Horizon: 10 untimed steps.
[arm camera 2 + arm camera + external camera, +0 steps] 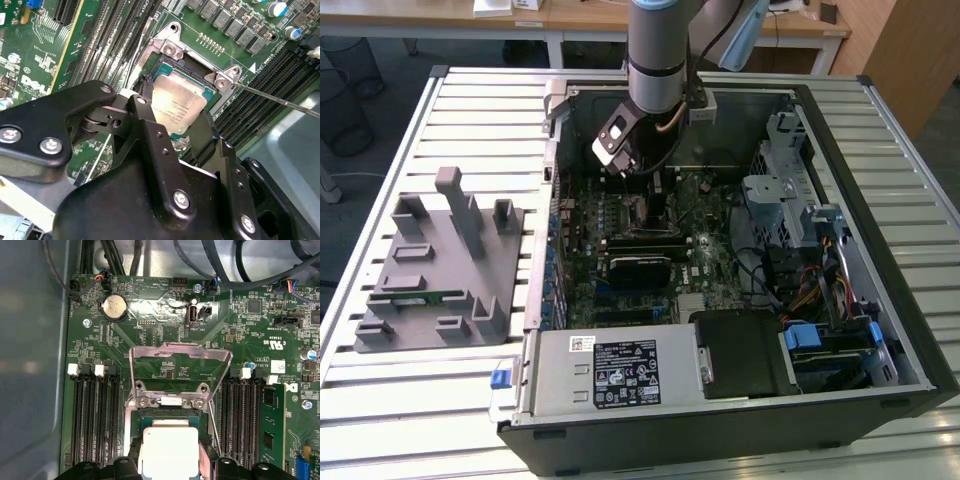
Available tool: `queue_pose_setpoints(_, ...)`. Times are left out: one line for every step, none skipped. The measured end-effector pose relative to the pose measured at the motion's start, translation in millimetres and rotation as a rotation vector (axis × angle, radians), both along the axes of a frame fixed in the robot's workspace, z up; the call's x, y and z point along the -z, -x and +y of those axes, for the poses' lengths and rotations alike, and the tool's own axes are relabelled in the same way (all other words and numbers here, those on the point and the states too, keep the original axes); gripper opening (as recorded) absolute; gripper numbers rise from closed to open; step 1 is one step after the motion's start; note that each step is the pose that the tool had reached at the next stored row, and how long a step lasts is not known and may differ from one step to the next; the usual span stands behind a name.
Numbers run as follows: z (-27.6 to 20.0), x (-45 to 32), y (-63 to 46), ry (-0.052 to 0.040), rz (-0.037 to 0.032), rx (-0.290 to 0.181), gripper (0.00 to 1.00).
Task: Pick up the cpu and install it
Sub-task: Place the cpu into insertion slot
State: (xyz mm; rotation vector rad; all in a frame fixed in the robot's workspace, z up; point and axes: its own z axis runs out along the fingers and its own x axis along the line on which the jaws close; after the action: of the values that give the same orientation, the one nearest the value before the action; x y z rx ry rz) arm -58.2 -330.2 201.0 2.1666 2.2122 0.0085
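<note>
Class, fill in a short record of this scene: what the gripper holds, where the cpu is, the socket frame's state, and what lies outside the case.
gripper: shut on the cpu, fingers on two opposite edges
cpu place: at the socket on the motherboard; whether it is fully seated cannot be told
socket frame: swung up, open
fixture: grey, on the table at the exterior view's left, outside the computer case
memory stick: green, lying in the fixture

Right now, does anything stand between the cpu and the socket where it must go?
Nothing visible does. The fingers hold the cpu right at the open socket, and the metal load plate is swung back, clear of it.
</note>
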Motion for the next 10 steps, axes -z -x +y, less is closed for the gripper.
queue_pose_setpoints(0.0, 0.5, -0.1, -0.0006, 0.0000, 0.001, 0.53)
queue_pose_setpoints(0.0, 0.9, -0.1, -0.0009, 0.0000, 0.002, 0.53)
queue_pose_setpoints(0.0, 1.3, -0.3, -0.0013, 0.0000, 0.004, 0.53)
queue_pose_setpoints(0.0, 1.8, -0.9, -0.0020, 0.0000, 0.005, 0.53)
queue_pose_setpoints(0.0, 2.3, -1.3, -0.0026, 0.0000, 0.006, 0.53)
queue_pose_setpoints(0.0, 2.8, -1.4, -0.0031, -0.0001, 0.006, 0.53)
queue_pose_setpoints(0.0, 3.2, -1.5, -0.0033, -0.0001, 0.007, 0.53)
queue_pose_setpoints(0.0, 3.7, -1.4, -0.0033, 0.0000, 0.007, 0.53)
queue_pose_setpoints(0.0, 4.0, -1.5, -0.0033, 0.0000, 0.008, 0.53)
queue_pose_setpoints(0.0, 4.4, -1.5, -0.0033, 0.0000, 0.009, 0.53)
